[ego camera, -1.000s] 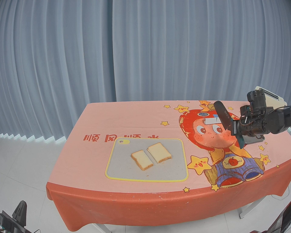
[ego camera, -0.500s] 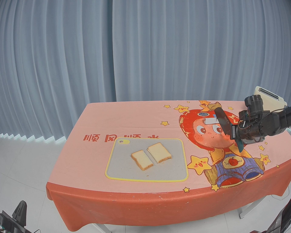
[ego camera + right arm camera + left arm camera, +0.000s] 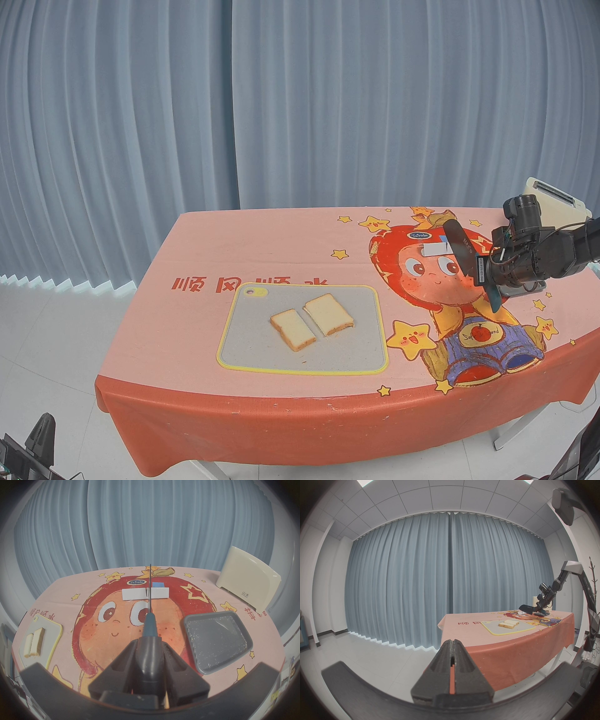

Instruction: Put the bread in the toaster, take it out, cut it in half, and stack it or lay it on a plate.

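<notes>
Right hand (image 3: 489, 276), clamped on the knife (image 3: 460, 247), has sunk a little toward the desk (image 3: 250, 250) over the last second and has now nearly stopped, well apart from the cutting board (image 3: 250, 337) and near the dark tray (image 3: 218, 639). Left hand (image 3: 452, 667) hangs low beside the desk, closed on nothing. Two bread halves (image 3: 292, 329) lie side by side on the board, so cutting looks done and plating remains.

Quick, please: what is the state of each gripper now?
Left gripper: closed, empty.
Right gripper: closed on the knife.
</notes>
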Controlling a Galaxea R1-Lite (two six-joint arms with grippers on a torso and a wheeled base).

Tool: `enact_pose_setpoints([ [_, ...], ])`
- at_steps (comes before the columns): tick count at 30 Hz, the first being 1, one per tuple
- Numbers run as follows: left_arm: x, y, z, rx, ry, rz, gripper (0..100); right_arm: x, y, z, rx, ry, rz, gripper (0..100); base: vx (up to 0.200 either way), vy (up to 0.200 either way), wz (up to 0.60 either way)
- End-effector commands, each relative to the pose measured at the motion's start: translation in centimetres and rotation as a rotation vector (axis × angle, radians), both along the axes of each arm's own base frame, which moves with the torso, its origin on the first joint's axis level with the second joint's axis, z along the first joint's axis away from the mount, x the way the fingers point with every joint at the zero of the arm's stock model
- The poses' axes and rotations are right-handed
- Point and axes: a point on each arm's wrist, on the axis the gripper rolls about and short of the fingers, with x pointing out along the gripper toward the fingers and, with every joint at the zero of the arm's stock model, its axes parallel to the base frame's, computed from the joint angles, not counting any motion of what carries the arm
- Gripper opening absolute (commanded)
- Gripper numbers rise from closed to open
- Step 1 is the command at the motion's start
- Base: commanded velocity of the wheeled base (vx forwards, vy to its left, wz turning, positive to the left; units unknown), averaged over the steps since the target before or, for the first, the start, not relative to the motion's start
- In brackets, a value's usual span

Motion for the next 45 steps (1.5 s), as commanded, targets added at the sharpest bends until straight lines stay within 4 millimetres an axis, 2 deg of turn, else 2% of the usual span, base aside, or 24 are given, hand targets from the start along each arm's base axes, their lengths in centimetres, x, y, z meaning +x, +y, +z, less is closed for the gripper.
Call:
enact_pose_setpoints([
  [1, 0.01, 0.00, -0.53, 0.000, 0.001, -0.001, 0, 0.04, 0.15, -0.37, 0.000, 0.009, 0.003, 0, 0.000, 0.000, 0.00],
  [14, 0.01, 0.00, -0.53, 0.000, 0.001, -0.001, 0, -0.09, 0.24, 0.16, 0.002, -0.006, 0.006, 0, 0.000, 0.000, 0.00],
  [25, 0.01, 0.00, -0.53, 0.000, 0.001, -0.001, 0, -0.07, 0.44, -0.40, -0.009, 0.011, 0.003, 0, 0.000, 0.000, 0.00],
  [35, 0.01, 0.00, -0.53, 0.000, 0.001, -0.001, 0, -0.14, 0.60, 0.24, -0.009, -0.008, 0.008, 0, 0.000, 0.000, 0.00],
  [45, 0.01, 0.00, -0.53, 0.000, 0.001, -0.001, 0, -0.05, 0.27, -0.47, -0.010, 0.016, -0.002, 0, 0.000, 0.000, 0.00],
])
